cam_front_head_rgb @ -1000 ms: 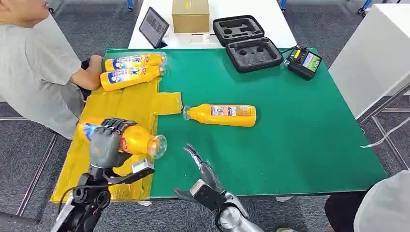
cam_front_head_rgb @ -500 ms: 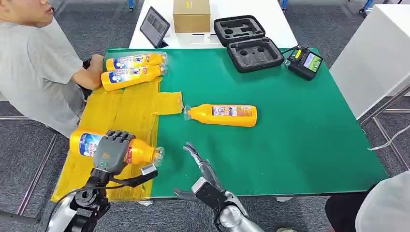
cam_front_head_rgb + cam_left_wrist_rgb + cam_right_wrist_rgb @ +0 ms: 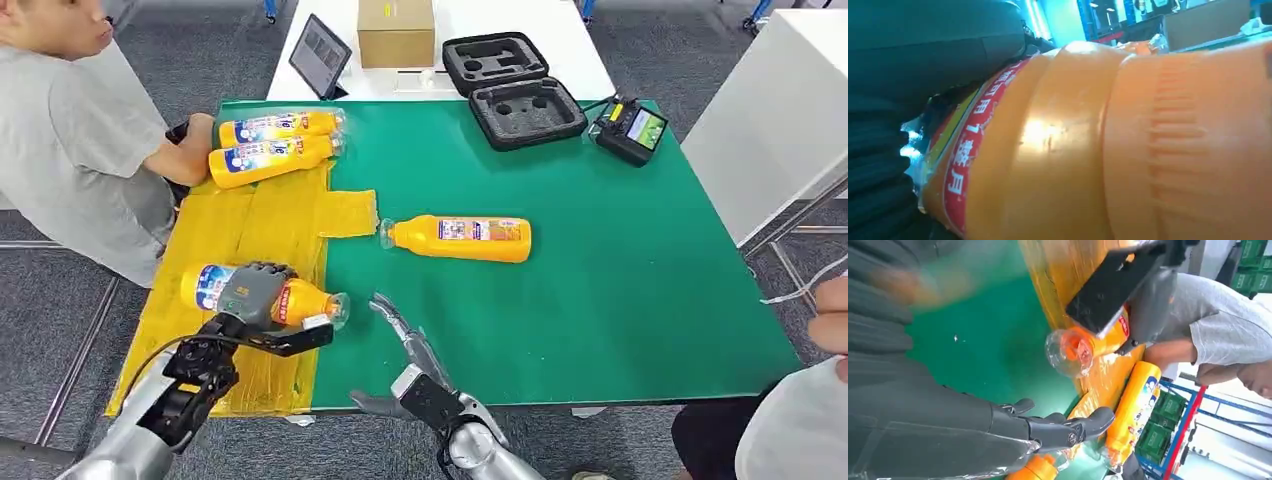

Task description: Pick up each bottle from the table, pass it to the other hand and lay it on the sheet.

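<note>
The held orange bottle (image 3: 1128, 150) is showing smooth, glossy plastic with a ribbed band, a printed label and a clear cap (image 3: 1064, 352). The yellow sheet (image 3: 250, 235) is looking like thin, shiny, wrinkled film. The desk (image 3: 600, 290) is wearing a matt green mat, smooth and even. The left hand (image 3: 250, 292) is presenting matt grey plastic over its dark fingers (image 3: 265, 272). The open case (image 3: 515, 95) is lined with matt black foam. The box (image 3: 396, 32) is appearing as plain brown cardboard.

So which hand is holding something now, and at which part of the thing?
The left hand grips an orange bottle around the middle of its body, over the label, above the yellow sheet. The right hand holds nothing, fingers apart.
</note>
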You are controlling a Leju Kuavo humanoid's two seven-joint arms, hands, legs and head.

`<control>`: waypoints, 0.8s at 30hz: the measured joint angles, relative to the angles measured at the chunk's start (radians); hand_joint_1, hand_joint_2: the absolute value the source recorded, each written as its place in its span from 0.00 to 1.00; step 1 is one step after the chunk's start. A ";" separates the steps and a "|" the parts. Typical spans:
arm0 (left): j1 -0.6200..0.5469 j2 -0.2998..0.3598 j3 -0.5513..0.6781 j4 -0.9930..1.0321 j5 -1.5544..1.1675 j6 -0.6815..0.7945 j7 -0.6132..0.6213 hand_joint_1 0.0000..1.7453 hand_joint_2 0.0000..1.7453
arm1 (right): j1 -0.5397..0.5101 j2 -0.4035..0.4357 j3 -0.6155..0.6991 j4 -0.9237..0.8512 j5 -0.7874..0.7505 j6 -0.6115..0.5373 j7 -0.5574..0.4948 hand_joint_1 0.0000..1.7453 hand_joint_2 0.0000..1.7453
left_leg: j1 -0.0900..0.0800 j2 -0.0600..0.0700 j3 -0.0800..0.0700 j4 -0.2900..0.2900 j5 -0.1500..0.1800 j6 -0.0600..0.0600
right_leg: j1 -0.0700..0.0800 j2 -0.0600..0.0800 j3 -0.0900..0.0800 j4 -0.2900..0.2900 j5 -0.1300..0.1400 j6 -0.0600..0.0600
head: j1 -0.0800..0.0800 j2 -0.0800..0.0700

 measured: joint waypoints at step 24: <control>-0.197 -0.076 -0.068 0.263 0.114 -0.163 0.022 0.00 1.00 | 0.017 -0.022 -0.026 -0.032 -0.004 -0.005 0.000 0.00 1.00 | 0.000 -0.005 0.006 0.000 0.004 0.002 | 0.000 -0.007 0.009 0.000 0.001 0.001 | 0.000 0.000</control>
